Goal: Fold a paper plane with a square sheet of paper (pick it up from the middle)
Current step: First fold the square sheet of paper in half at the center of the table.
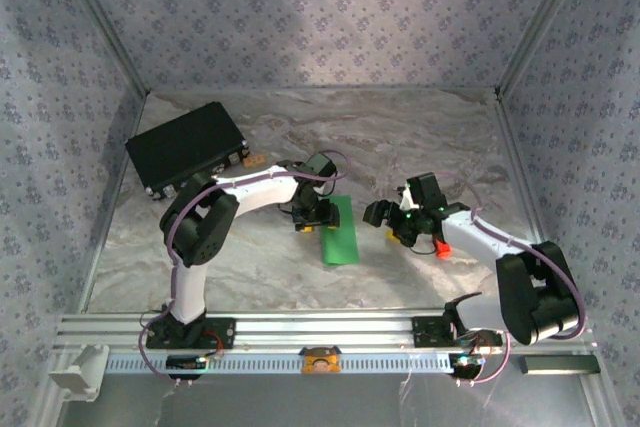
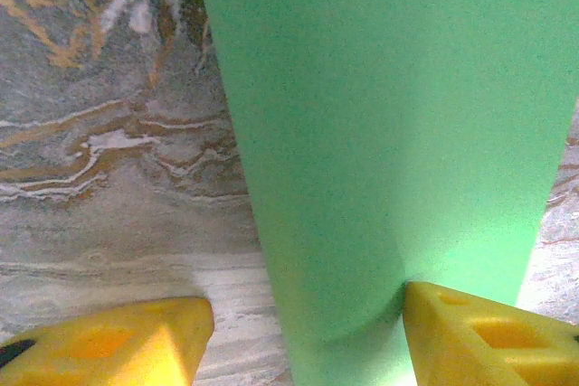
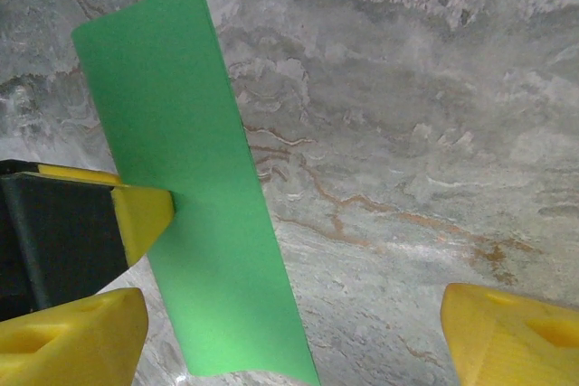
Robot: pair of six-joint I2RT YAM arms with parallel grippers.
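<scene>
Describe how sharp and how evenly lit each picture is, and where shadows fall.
Top external: even, soft light, with a paler patch on the back wall. Left wrist: the green paper is very close, grainy and soft, and shaded at its lower curl. Right wrist: the marbled table is sharp, without glare.

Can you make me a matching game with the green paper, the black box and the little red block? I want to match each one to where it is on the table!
Things:
1. green paper
2. black box
3. red block

Places on the table:
A. far left corner
B. a bit right of the middle
C. right in the middle

Pairs: 1-C, 2-A, 3-B.
</scene>
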